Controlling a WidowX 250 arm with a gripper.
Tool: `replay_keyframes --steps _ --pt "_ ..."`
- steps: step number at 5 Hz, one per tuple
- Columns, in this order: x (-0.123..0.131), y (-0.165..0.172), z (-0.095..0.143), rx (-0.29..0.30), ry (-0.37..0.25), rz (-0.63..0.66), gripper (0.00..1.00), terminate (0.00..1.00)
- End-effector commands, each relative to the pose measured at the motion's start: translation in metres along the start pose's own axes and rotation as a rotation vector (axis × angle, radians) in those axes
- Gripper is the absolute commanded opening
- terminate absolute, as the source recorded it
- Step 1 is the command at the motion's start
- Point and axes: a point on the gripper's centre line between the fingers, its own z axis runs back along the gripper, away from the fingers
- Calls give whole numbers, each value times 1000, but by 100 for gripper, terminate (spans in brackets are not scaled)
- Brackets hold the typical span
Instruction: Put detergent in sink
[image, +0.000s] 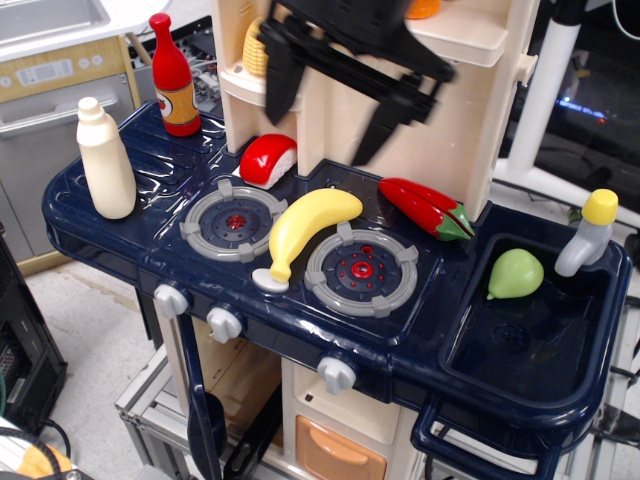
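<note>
The black gripper (325, 110) hangs high over the stovetop, jaws spread wide, empty. Nothing is done yet. The navy sink (470, 345) at near right holds a green pear (515, 273). A banana (305, 225) lies mid-counter. The cream detergent (104, 160) stands untouched at far left, beside a red bottle (173, 78).
</note>
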Motion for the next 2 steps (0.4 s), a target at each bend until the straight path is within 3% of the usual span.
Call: replay_keyframes --steps 1,2 --pt "8 87 0 76 -121 183 100 0" --pt "22 129 -10 32 -142 190 100 0"
